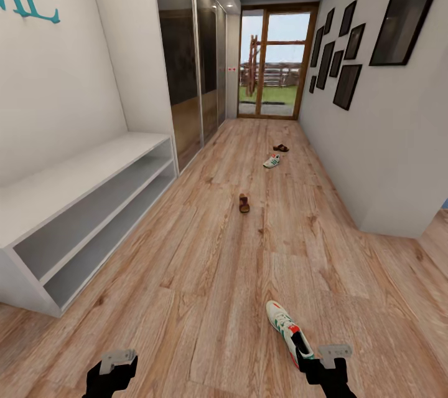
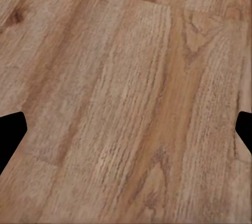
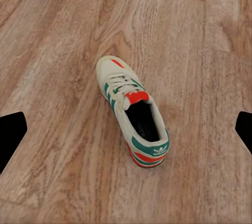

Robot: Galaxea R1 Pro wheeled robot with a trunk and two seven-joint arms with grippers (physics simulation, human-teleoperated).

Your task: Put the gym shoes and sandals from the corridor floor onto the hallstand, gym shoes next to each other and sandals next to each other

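Four shoes lie scattered on the wood-plank corridor floor (image 1: 205,273) ahead of us, none of them on the pale grey hallstand (image 1: 81,211) along the left wall. Our nearest gym shoe (image 1: 287,329) rests upright just in front of our right gripper (image 1: 333,355), toe pointing down the corridor; the right wrist view sees it (image 3: 134,113) from above, between the spread jaws, which hold nothing. Our left gripper (image 1: 118,360) hovers over bare planks, its jaws wide apart and empty too. Farther on sits one brown sandal (image 1: 244,203), then the second gym shoe (image 1: 272,161) and the other sandal (image 1: 280,147) near the glass door (image 1: 274,65).
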